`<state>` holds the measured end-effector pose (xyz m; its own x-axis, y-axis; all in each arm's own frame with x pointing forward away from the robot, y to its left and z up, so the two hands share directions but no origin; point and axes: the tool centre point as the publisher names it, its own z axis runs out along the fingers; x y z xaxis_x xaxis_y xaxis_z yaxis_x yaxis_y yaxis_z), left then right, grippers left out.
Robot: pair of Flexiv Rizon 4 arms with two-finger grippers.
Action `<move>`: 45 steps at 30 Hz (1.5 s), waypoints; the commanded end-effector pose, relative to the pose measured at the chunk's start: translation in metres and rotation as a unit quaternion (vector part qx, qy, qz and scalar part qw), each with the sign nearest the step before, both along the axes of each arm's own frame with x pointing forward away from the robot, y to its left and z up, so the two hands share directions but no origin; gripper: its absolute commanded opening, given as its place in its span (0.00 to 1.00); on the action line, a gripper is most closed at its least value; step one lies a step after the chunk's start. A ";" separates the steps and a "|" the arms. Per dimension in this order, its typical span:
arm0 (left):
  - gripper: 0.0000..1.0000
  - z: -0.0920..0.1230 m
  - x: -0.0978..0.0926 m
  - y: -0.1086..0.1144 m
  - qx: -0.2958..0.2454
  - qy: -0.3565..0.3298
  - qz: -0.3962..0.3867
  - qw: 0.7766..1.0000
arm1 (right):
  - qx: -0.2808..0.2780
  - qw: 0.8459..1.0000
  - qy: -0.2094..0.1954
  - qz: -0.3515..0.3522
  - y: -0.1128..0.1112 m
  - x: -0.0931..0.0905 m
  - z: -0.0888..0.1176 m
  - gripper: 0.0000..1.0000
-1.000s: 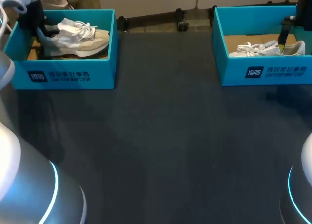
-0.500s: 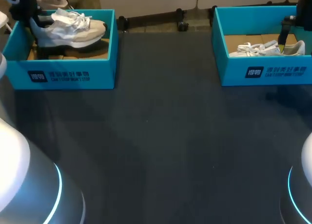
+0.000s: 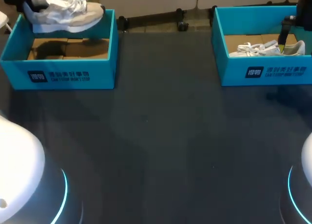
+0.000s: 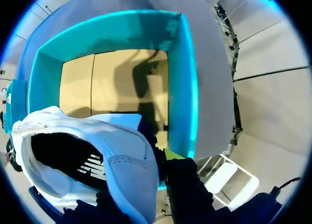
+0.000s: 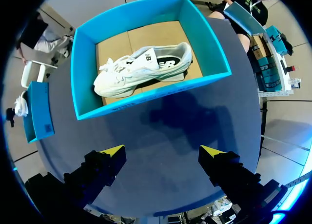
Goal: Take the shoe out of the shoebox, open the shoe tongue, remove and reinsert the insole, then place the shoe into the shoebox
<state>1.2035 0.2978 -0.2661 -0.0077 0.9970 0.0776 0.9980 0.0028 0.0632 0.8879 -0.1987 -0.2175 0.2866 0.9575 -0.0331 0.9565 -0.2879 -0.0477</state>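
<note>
Grips the beige-and-white mesh sneaker (image 3: 66, 14) by its heel in the left pincer (image 4: 163, 160), clamped tight, clear above the open teal cardboard shoebox (image 3: 63, 75) below. Holds the right pincer (image 5: 163, 151) spread wide and empty over the dark counter (image 3: 161, 136), with a white sneaker (image 5: 141, 68) in a second teal shoebox (image 5: 146, 99) ahead.

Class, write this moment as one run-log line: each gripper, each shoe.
left gripper: shut on beige shoe, above left shoebox | right gripper: open, right shoebox ahead | white shoe: in right shoebox
</note>
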 end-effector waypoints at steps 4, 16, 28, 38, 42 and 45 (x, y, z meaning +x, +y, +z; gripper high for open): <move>0.00 0.072 -0.044 -0.002 0.018 -0.036 -0.002 0.999 | -0.001 1.000 -0.001 0.000 0.000 -0.001 0.000 1.00; 0.00 0.126 -0.129 -0.030 0.010 -0.043 -0.031 0.999 | -0.001 1.000 -0.001 0.000 0.000 -0.001 0.000 1.00; 0.00 0.132 -0.240 -0.084 0.032 -0.062 -0.043 0.997 | -0.001 1.000 -0.001 0.000 0.000 -0.001 0.000 1.00; 0.00 0.123 -0.302 -0.121 0.024 -0.045 -0.050 0.997 | -0.001 1.000 -0.001 0.000 0.000 -0.001 0.000 1.00; 0.00 0.123 -0.302 -0.121 0.024 -0.045 -0.050 0.997 | -0.001 1.000 -0.001 0.000 0.000 -0.001 0.000 1.00; 0.00 0.123 -0.302 -0.121 0.024 -0.045 -0.050 0.997 | -0.001 1.000 -0.001 0.000 0.000 -0.001 0.000 1.00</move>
